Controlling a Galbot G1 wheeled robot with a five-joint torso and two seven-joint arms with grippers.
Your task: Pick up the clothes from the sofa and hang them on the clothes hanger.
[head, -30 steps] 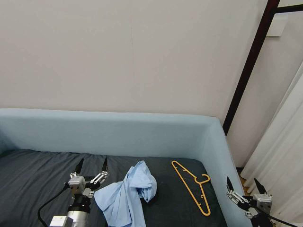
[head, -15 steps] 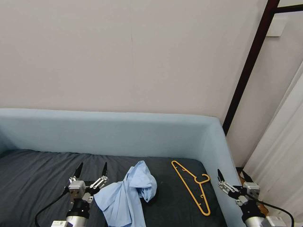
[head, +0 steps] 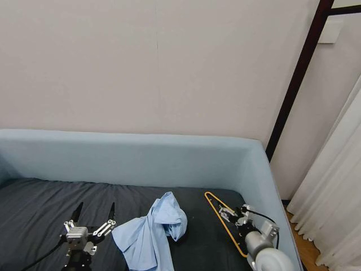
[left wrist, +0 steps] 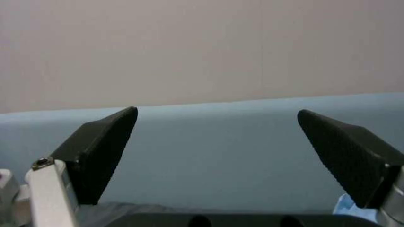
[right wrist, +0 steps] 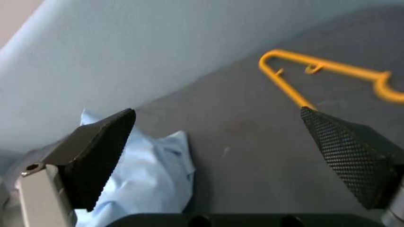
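Sofa [head: 141,164] holds shirt [head: 149,231], hanger [right wrist: 334,65]; left gripper [head: 96,206], right gripper [right wrist: 218,112] gape wide, empty.

Soft, even light in my head view: wall [head: 169,68] bright, dark seat cushion [head: 34,209] dim beside it. Curtain [head: 338,197] at right reads brightest. The shirt [head: 148,234] drops a small dark shadow under its right fold. Wrist views: sofa back [left wrist: 215,151] flatly lit.

Left gripper [head: 96,209], right gripper [head: 233,212]: silver metal bodies, black textured triangular fingertips [left wrist: 104,144] (small screw head [left wrist: 41,162] on link)
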